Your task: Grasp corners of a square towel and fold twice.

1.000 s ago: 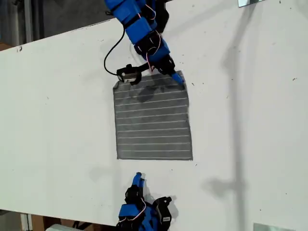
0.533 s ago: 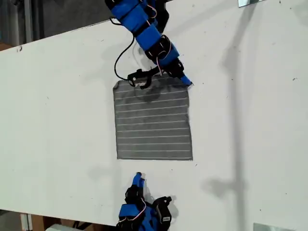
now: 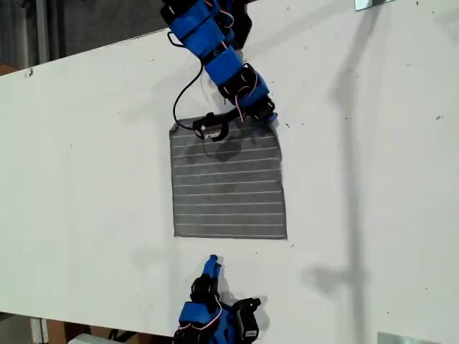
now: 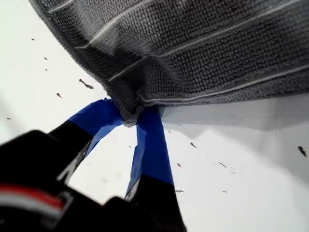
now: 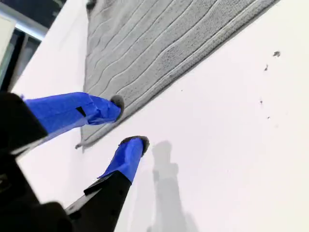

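Pinching a towel (image 3: 227,185) corner (image 4: 126,112) shut between its fingers, my first tool (image 4: 129,119) sits mid-desk (image 3: 86,179); my second tool (image 5: 129,124) waits open, empty, beside the towel's opposite edge.

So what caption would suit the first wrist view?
My first gripper pinches a corner of the striped grey towel.

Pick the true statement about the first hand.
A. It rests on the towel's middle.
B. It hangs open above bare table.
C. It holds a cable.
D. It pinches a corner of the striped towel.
D: in the first wrist view, my first hand has its blue fingers closed on a bunched corner of the towel.
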Action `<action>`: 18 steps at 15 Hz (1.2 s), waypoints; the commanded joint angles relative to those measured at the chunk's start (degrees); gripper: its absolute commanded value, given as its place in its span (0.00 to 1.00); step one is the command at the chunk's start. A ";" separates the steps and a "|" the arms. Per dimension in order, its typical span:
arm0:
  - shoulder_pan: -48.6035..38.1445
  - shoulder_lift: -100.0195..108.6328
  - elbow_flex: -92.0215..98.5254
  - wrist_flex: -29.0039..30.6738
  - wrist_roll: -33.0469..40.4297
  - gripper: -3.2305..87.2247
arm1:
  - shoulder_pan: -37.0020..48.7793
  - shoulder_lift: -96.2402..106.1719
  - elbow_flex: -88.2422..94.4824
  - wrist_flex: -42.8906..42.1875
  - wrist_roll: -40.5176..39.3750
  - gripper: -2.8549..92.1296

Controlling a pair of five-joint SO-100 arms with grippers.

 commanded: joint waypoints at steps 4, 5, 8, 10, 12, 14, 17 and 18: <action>16.61 -84.37 -52.29 -13.18 0.44 0.18 | 1.49 -0.35 -1.93 0.79 -0.79 0.03; 19.25 -90.79 -56.78 -15.56 0.09 0.19 | 1.14 -0.35 -1.93 0.79 -0.53 0.03; 26.89 -102.74 -61.79 -20.30 -6.24 0.26 | 0.44 -0.18 -1.93 0.79 -0.44 0.03; 29.97 -105.64 -61.70 -21.09 -10.63 0.26 | 0.18 0.00 -1.85 0.97 -0.44 0.03; 33.31 -105.73 -62.14 -21.18 -13.97 0.26 | 0.09 0.00 -1.76 1.14 -0.35 0.03; 35.51 -107.14 -62.31 -22.32 -15.91 0.26 | 0.09 0.35 -1.76 1.49 -0.35 0.03; 37.88 -111.18 -66.62 -22.85 -16.52 0.26 | 0.09 0.88 -1.76 2.02 -0.35 0.03; 38.32 -112.50 -67.68 -22.85 -16.52 0.26 | 0.09 1.14 -1.76 2.20 -0.26 0.03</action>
